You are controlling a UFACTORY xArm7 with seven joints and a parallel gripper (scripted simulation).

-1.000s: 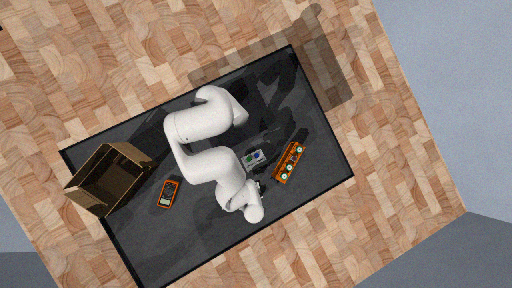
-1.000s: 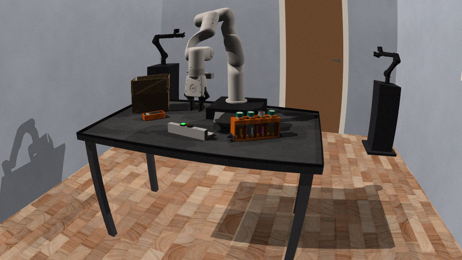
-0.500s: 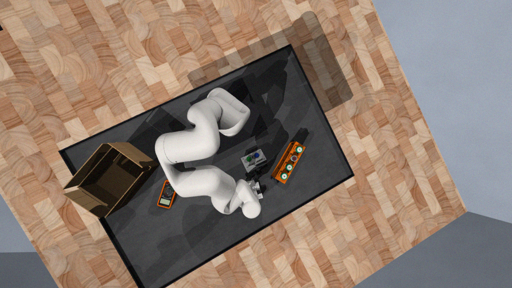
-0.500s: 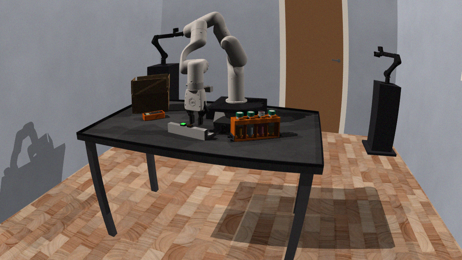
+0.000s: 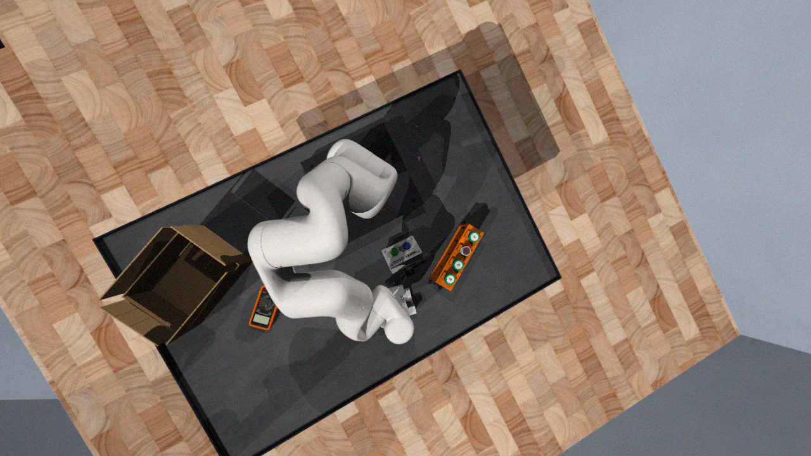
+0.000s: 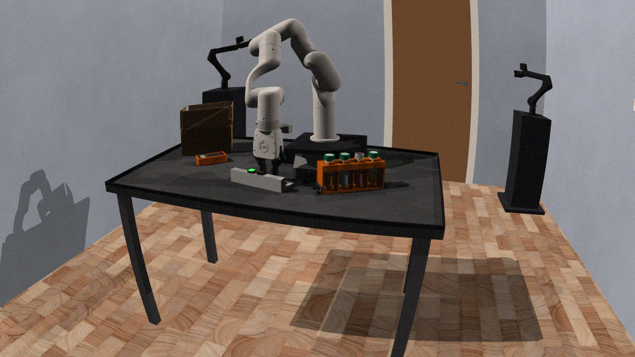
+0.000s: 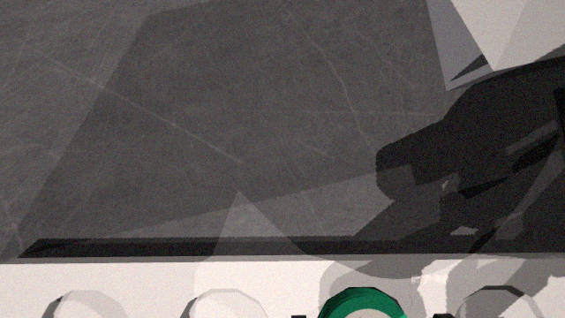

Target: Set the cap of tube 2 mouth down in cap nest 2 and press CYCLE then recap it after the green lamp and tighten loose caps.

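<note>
The grey cap tray point(image 6: 262, 178) lies at the table's front, and its green lamp point(image 6: 252, 170) is lit. The green cap of tube 2 point(image 7: 362, 302) sits in its nest and is cut off by the bottom edge of the wrist view. Empty nests flank it. My gripper point(image 6: 267, 167) hangs straight down, low over the tray at that cap. It is partly open and holds nothing. Its fingertips are out of the wrist view. The orange rack point(image 6: 350, 175) holds three green-capped tubes and the uncapped tube 2 point(image 6: 359, 155). The key housing point(image 5: 401, 253) carries the blue key point(image 5: 405, 246) and the green key point(image 5: 394, 251).
An open cardboard box point(image 5: 170, 280) stands at the table's left end. An orange multimeter point(image 5: 262, 315) lies next to it. A corner of the key housing point(image 7: 499, 35) shows at the top right of the wrist view. A black camera stand point(image 6: 222, 66) stands behind the table.
</note>
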